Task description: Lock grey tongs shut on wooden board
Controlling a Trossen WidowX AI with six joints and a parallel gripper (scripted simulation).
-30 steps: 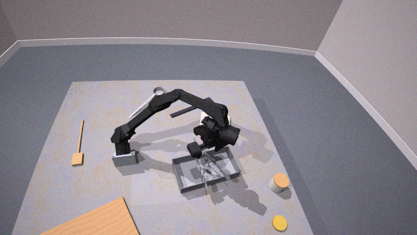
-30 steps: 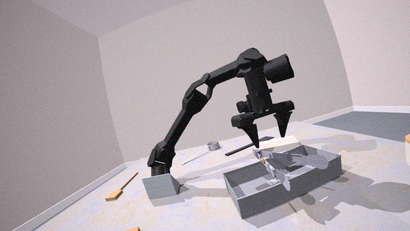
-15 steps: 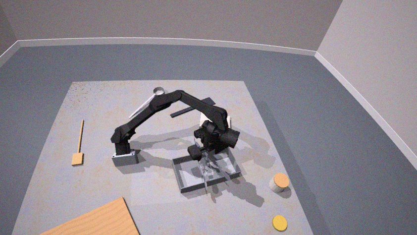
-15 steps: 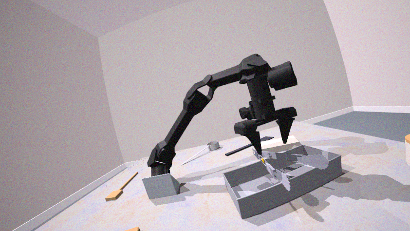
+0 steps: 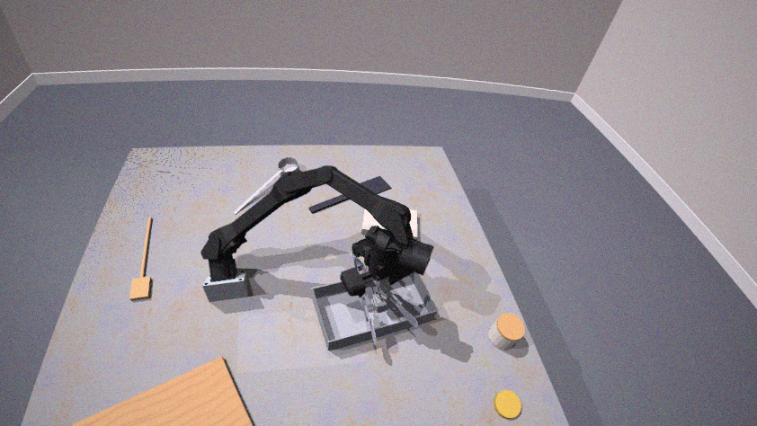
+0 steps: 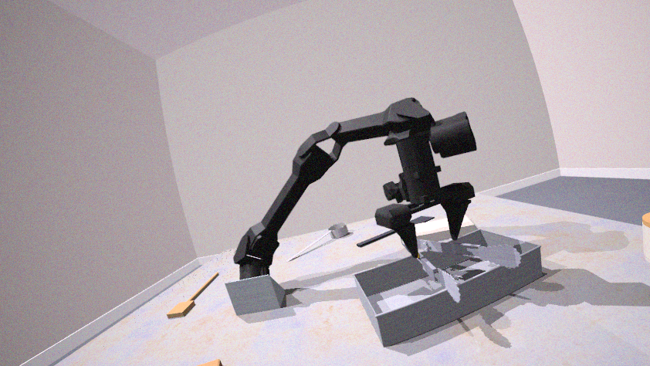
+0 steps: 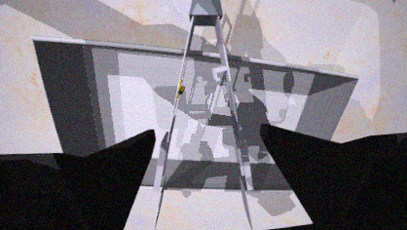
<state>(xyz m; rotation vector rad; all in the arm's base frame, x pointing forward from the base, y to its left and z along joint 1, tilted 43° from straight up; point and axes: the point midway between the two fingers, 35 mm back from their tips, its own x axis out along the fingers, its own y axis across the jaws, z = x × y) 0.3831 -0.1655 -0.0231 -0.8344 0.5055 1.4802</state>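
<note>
The grey tongs (image 5: 382, 311) lie open in a V across the grey roasting tin (image 5: 373, 315), their tips sticking out over the tin's front rim. My gripper (image 5: 370, 288) points down over the tin's back half and stands open and empty. In the wrist view the two tong arms (image 7: 206, 112) run between my fingers, with the hinge at the top edge. In the exterior view my fingertips (image 6: 434, 245) are just above the tongs (image 6: 455, 268) and the tin (image 6: 450, 286). The wooden board (image 5: 174, 396) lies at the mat's front left.
A wooden spatula (image 5: 143, 261) lies at the left. A metal scoop (image 5: 263, 186) and a dark strip (image 5: 345, 198) lie behind the arm. A white block (image 5: 414, 222) is partly hidden by the arm. A cork-lidded jar (image 5: 506, 331) and a yellow disc (image 5: 507, 403) are at the front right.
</note>
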